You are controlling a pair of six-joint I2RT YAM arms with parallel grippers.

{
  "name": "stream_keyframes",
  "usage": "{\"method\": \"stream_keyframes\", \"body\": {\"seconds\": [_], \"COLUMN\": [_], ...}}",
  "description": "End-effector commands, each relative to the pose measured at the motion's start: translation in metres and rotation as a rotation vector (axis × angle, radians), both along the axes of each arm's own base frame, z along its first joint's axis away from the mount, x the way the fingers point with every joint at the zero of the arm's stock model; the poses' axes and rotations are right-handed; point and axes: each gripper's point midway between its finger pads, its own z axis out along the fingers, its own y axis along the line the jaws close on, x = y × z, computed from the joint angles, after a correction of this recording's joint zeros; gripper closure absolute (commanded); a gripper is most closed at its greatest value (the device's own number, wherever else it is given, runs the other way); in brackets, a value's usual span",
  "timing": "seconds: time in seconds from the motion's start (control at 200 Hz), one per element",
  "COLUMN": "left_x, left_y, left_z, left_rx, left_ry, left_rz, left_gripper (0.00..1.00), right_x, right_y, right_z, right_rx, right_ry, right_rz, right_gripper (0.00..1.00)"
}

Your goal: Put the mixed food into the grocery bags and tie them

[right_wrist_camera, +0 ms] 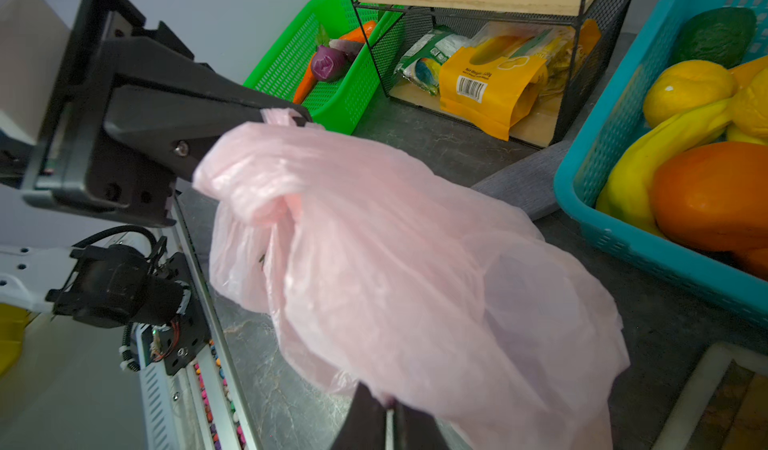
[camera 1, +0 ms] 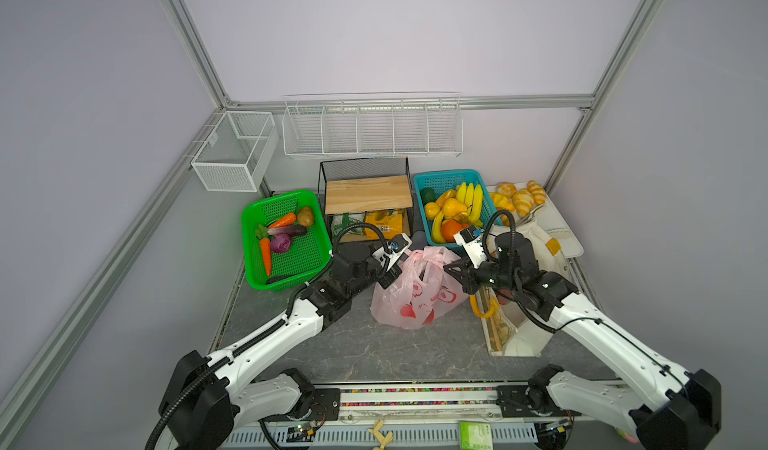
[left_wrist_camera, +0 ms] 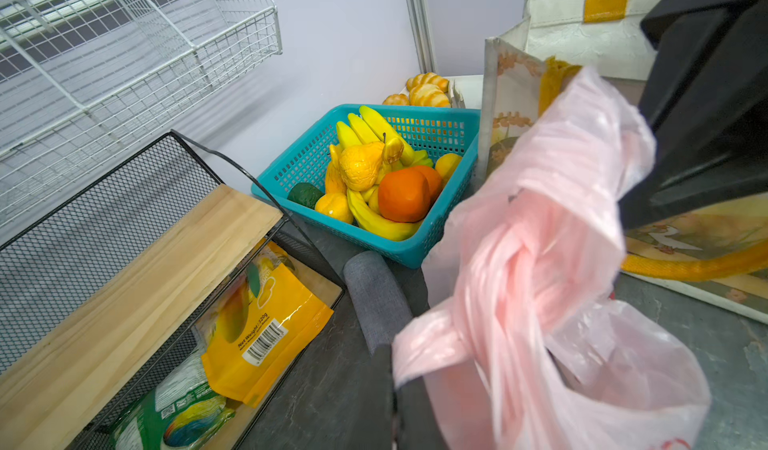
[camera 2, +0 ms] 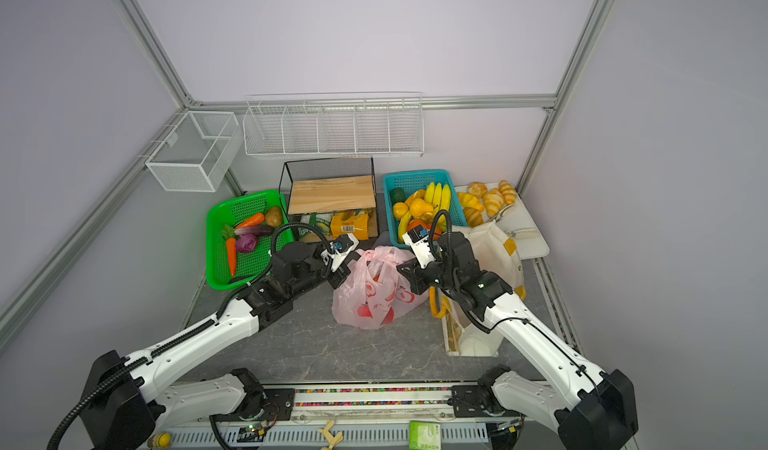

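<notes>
One pink bag point(right_wrist_camera: 415, 261) sits mid-worktop point(camera 1: 374, 352), its contents unclear. Two grippers grasp it: the left gripper point(right_wrist_camera: 286, 115) has its jaws clenched on a handle, and the right gripper point(right_wrist_camera: 388, 414) pinches its plastic. One cream tote point(camera 1: 536, 236) stands beside it. One green basket point(camera 1: 249, 236) holds vegetables and one teal basket point(camera 1: 446, 173) holds fruit.

The left arm point(camera 1: 282, 340) and right arm point(camera 1: 615, 338) are wearing white shells dotted with small screws, with blocky black joints. Black ribbed cable point(camera 1: 168, 408) is running along each, and a white camera housing point(camera 1: 471, 248) is capping each wrist.
</notes>
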Motion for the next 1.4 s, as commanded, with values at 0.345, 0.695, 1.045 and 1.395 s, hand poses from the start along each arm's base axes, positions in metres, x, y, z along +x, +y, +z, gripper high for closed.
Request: {"method": "stream_keyframes", "body": {"seconds": [0.345, 0.695, 1.045, 1.395], "left_x": [0.038, 0.067, 0.075, 0.078], "left_y": [0.057, 0.167, 0.203, 0.214], "left_z": [0.009, -0.016, -0.041, -0.065], "left_rx": [-0.037, -0.194, -0.398, -0.438], "left_ry": [-0.031, 0.005, 0.136, 0.201], "left_rz": [0.351, 0.792, 0.886, 0.889], "left_gripper": [1.00, 1.00, 1.00, 1.00], "right_x": [-0.013, -0.010, -0.011, -0.017], "right_y": [-0.027, -0.051, -0.050, -0.048], "right_z": [-0.032, -0.055, -0.085, -0.105], "right_rx": [-0.095, -0.254, -0.297, -0.321], "right_ry": [0.184, 0.174, 0.268, 0.238], "right_rz": [-0.026, -0.112, -0.145, -0.167], "right_gripper": [0.93, 0.93, 0.94, 0.94]}}
